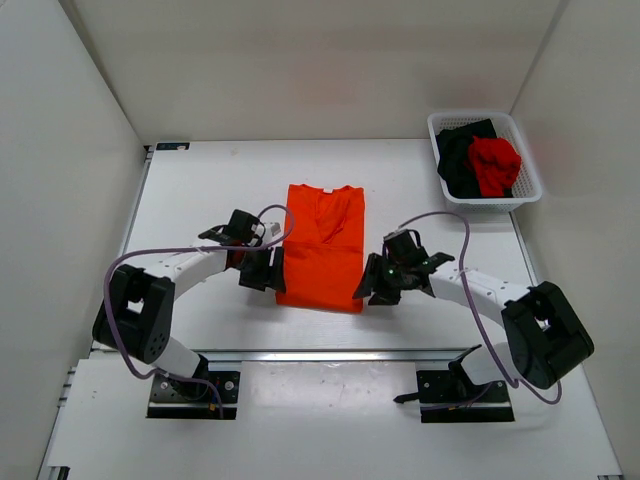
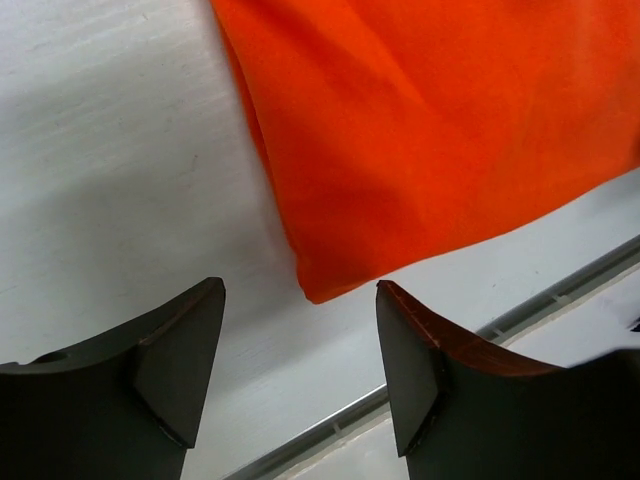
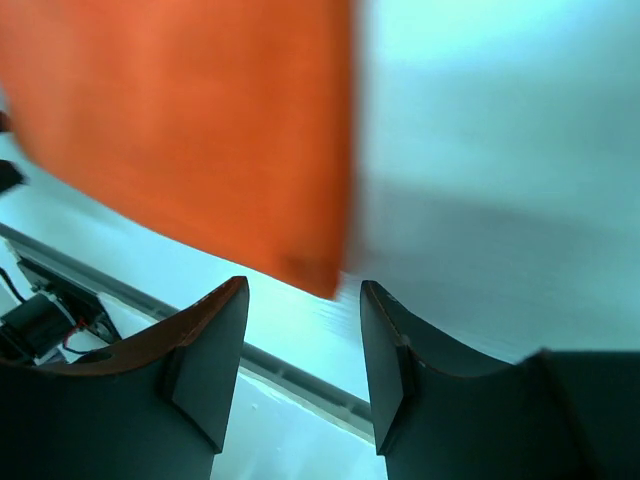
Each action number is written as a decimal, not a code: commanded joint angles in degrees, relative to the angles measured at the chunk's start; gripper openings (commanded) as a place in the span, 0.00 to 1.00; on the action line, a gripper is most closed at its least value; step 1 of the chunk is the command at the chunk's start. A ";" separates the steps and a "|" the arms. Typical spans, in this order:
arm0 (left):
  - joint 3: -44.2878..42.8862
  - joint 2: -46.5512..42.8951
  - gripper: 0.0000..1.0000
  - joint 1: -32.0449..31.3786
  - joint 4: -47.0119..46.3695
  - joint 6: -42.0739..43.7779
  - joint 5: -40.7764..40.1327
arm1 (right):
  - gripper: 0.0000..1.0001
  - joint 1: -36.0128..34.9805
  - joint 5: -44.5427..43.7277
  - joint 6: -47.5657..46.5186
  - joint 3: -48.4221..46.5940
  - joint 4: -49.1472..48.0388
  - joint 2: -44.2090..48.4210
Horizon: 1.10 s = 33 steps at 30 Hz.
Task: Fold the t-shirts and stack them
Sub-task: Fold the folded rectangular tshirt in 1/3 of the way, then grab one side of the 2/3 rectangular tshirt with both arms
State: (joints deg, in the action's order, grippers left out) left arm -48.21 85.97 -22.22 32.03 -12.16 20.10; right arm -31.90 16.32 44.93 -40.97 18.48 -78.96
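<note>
In the middle of the worktop (image 1: 200,200) the orange t-shirt (image 1: 322,247) lies folded into a long strip, collar away from the arms. The left pincer (image 1: 262,268) sits at its near left corner and the right pincer (image 1: 378,283) at its near right corner. Both stand apart, gripping nothing. The black t-shirt (image 1: 458,165) and red t-shirt (image 1: 495,165) lie bunched in the white basket (image 1: 492,200) at the far right.

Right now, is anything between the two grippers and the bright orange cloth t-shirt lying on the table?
Nothing visible. The left gripper and right gripper hang open at the near corners of the bright orange cloth t-shirt, with only the white table surface showing in the gaps.
</note>
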 commanded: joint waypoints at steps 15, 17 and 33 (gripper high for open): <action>5.14 3.41 0.46 0.86 -5.13 -6.73 6.44 | 0.44 -0.09 6.71 10.00 9.85 -12.68 0.20; 5.93 3.41 0.43 0.95 -5.31 -6.91 6.18 | 0.44 0.26 6.19 10.01 10.12 -12.16 1.17; 6.37 7.71 0.40 3.41 -7.33 -9.81 8.03 | 0.39 1.84 7.06 11.68 12.15 -16.36 -0.40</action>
State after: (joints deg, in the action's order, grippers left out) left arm -42.61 91.50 -19.09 25.17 -22.92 31.44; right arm -30.63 23.22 55.96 -29.21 5.54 -78.78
